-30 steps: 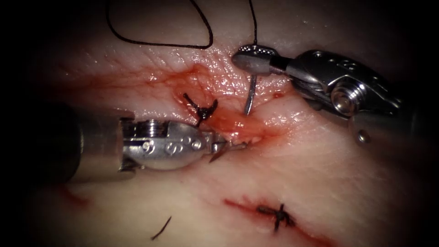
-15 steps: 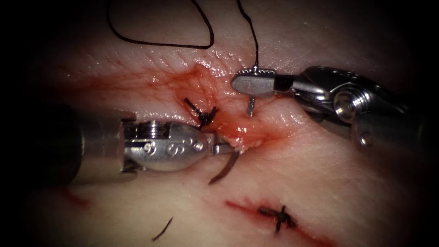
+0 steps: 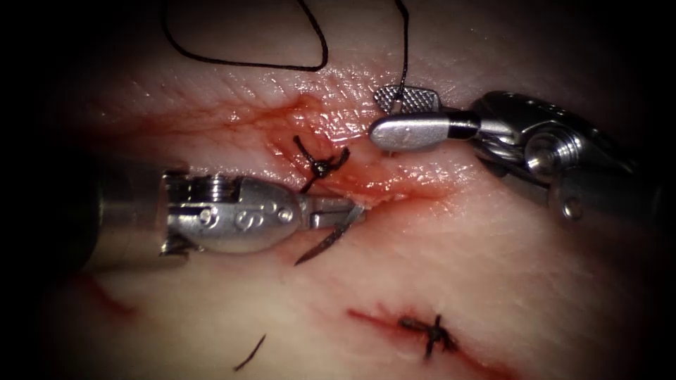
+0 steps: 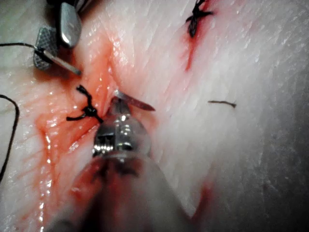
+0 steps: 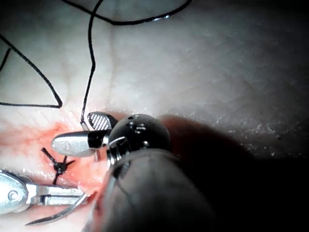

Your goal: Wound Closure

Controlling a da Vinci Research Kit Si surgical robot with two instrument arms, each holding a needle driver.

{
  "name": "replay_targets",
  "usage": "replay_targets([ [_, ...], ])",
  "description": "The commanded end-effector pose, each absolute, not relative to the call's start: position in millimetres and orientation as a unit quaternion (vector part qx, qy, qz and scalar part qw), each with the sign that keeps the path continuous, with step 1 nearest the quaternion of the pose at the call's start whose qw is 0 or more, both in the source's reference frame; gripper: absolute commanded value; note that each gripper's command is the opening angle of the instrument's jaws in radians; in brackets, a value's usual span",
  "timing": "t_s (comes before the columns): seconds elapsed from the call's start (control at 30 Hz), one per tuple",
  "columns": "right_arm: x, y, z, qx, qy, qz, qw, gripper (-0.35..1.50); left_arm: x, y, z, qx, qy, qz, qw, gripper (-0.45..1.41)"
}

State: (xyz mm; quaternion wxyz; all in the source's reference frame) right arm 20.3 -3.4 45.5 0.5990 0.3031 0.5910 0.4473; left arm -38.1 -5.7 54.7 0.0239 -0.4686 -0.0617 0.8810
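My left tool [image 3: 354, 210] lies on the left side of the cut [image 3: 394, 190], jaws shut on the curved needle [image 3: 325, 243] a little behind its tip. The tip points down and left, free of the tissue [image 3: 493, 267]. The needle's body still runs under the cut's edges. Its tail [image 4: 63, 64] sticks out on the right side, between the open jaws of my right tool [image 3: 378, 114], which hold nothing. Black thread [image 3: 404, 49] rises from the tail. The right wrist view has the right tool [image 5: 75, 131] above the left tool [image 5: 72, 193] and the needle [image 5: 58, 215].
A tied stitch [image 3: 320, 167] sits just above the left tool's jaws, in red fluid [image 3: 282, 119]. A second tied stitch [image 3: 429, 332] closes another cut lower down. A loose thread end [image 3: 250, 352] lies near it. A thread loop [image 3: 246, 65] rests on the far tissue.
The right tool drove the needle deeper, then opened and let go of its tail. More of the tip came out on the left, and the left tool moved left with it.
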Motion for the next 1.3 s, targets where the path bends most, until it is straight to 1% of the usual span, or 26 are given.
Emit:
replay_targets([
  [0.03, 20.2, -2.4, 46.4, 0.301, 0.591, 0.447, 0.600, 1.38, -38.3, -5.6, 55.0, -0.491, -0.069, 0.868, 0.012, -0.45],
  [0.13, 18.9, -1.9, 46.7, 0.299, 0.594, 0.441, 0.602, 1.35, -37.6, -5.3, 54.8, -0.537, -0.070, 0.840, -0.019, -0.45],
  [0.23, 17.9, -1.8, 46.7, 0.303, 0.594, 0.437, 0.603, 1.31, -37.2, -5.1, 54.9, -0.547, -0.065, 0.833, -0.046, -0.45],
  [0.43, 17.8, -1.9, 46.7, 0.299, 0.599, 0.427, 0.608, 1.31, -37.0, -5.0, 55.6, -0.570, -0.055, 0.816, -0.075, -0.43],
  [0.5, 17.9, -1.9, 46.7, 0.301, 0.600, 0.424, 0.608, 1.31, -37.0, -5.0, 55.8, -0.576, -0.044, 0.811, -0.093, -0.32],
  [0.57, 18.0, -2.1, 46.9, 0.300, 0.601, 0.421, 0.610, 1.30, -36.9, -4.9, 56.0, -0.583, -0.031, 0.804, -0.113, -0.15],
  [0.7, 18.2, -2.5, 47.2, 0.300, 0.602, 0.417, 0.611, 1.28, -36.5, -4.8, 56.3, -0.589, -0.016, 0.796, -0.141, -0.01],
  [0.83, 18.6, -2.8, 47.5, 0.299, 0.603, 0.415, 0.612, 1.26, -36.5, -4.9, 56.4, -0.591, -0.012, 0.793, -0.151, 0.26],
  [0.87, 18.7, -2.8, 47.6, 0.299, 0.603, 0.414, 0.612, 1.26, -36.6, -4.9, 56.4, -0.592, -0.010, 0.791, -0.152, 0.29],
  [0.97, 18.9, -3.1, 47.8, 0.299, 0.604, 0.412, 0.613, 1.26, -36.8, -5.0, 56.1, -0.596, -0.006, 0.788, -0.154, 0.29],
  [1.1, 19.0, -3.3, 48.2, 0.299, 0.605, 0.409, 0.615, 1.25, -37.1, -5.2, 55.8, -0.595, 0.002, 0.787, -0.163, 0.42],
  [1.2, 19.1, -3.4, 48.4, 0.298, 0.605, 0.409, 0.615, 1.23, -37.4, -5.4, 55.6, -0.592, 0.008, 0.788, -0.166, 0.34],
  [1.3, 19.1, -3.4, 48.5, 0.297, 0.605, 0.408, 0.616, 1.21, -37.6, -5.6, 55.4, -0.592, 0.015, 0.787, -0.175, 0.34],
])
